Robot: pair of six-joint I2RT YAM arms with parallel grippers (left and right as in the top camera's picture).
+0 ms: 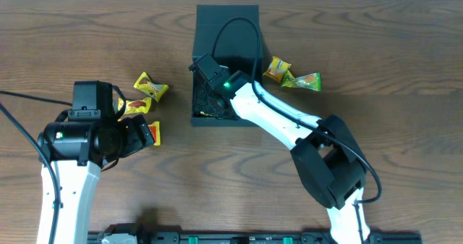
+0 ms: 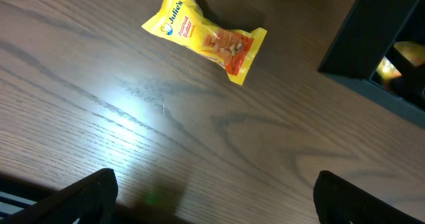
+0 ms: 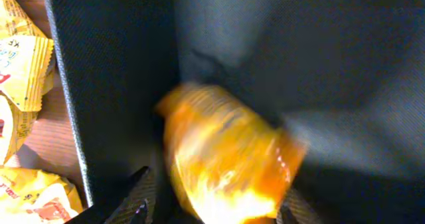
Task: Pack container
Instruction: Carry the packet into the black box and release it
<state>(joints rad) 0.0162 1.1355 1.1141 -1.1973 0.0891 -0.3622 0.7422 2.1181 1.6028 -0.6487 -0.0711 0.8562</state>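
The black container (image 1: 227, 18) stands open at the table's back centre, its flap lid lying away from me. My right gripper (image 1: 211, 92) reaches down into it. In the right wrist view the fingers (image 3: 212, 209) are partly open inside the container (image 3: 113, 84), with a blurred yellow snack packet (image 3: 226, 157) between and beyond them, loose from the fingers. My left gripper (image 1: 139, 134) is open and empty above the table, left of the container. Its view (image 2: 216, 201) shows bare wood between the fingers, a yellow packet (image 2: 206, 38) ahead and the container's corner (image 2: 372, 31).
Three yellow packets (image 1: 150, 87) lie left of the container, (image 1: 134, 105), (image 1: 154, 132). A yellow packet (image 1: 277, 69) and a green-edged packet (image 1: 304, 81) lie to its right. Packets outside the container wall show in the right wrist view (image 3: 23, 64).
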